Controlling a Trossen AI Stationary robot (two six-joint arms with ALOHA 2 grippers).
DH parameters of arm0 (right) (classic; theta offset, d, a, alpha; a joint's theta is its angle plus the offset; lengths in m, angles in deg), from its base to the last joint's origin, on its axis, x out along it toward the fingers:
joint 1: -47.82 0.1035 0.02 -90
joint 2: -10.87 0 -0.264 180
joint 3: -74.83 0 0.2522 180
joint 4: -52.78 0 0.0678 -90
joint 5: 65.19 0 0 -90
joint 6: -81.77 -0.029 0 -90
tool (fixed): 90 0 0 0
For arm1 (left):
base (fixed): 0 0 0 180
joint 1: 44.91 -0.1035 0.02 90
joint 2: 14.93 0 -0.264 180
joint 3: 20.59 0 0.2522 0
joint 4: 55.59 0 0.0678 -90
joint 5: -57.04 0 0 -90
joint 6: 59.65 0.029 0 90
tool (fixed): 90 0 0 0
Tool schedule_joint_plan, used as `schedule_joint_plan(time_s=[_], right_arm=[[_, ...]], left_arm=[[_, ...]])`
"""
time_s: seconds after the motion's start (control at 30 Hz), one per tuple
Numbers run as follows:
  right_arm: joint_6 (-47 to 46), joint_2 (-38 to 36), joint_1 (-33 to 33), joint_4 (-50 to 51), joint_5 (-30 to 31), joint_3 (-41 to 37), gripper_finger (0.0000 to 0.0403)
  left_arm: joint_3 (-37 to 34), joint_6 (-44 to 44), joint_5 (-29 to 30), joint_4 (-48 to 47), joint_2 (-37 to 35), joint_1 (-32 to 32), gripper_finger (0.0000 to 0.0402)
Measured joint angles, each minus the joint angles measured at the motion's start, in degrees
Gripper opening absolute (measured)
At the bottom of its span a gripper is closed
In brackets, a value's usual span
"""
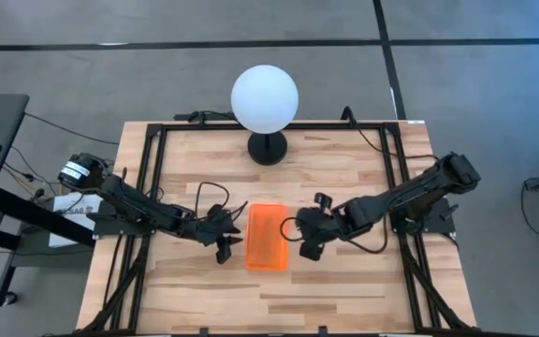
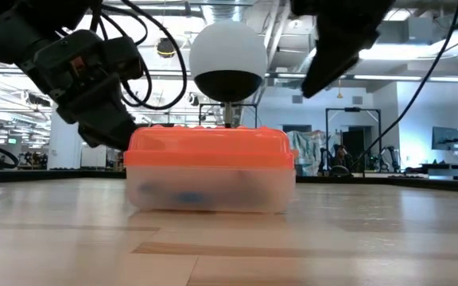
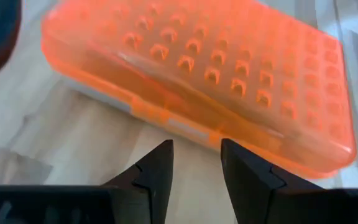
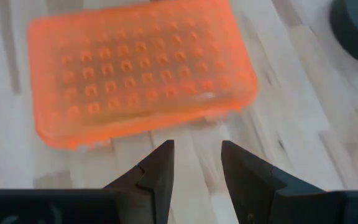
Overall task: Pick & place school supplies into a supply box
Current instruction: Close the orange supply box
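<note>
A: Where's the supply box [image 1: 268,237]?

B: Mid-worktop [image 1: 344,300], orange lid down, between both arms. Something blue shows dimly through its clear wall; no supplies lie loose outside.

A: And the claws?

B: The left claw [image 3: 196,163] hovers just beside one long edge, slightly parted, holding nothing. The right claw [image 4: 196,163] hangs off the other side, also parted and empty.

A: So what's left?

B: Likely just seating the lid. I'd press evenly along the latch edge and brace the far side so the box can't skid.
</note>
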Motion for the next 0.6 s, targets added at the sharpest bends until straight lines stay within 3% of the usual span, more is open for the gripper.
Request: schedule_joint_plan(time_s=[0.27,0.6], right_arm=[[-5.5,-2.8,3.1,7.6,5.5,0.0,0.0126],[-8.5,-4.3,5.0,8.8,8.0,-1.2,0.0126]], left_arm=[[0.6,2.2,0.8,-0.1,0.0,0.0,0.0129],[0.6,2.2,0.8,0.2,0.0,0.1,0.0129]])
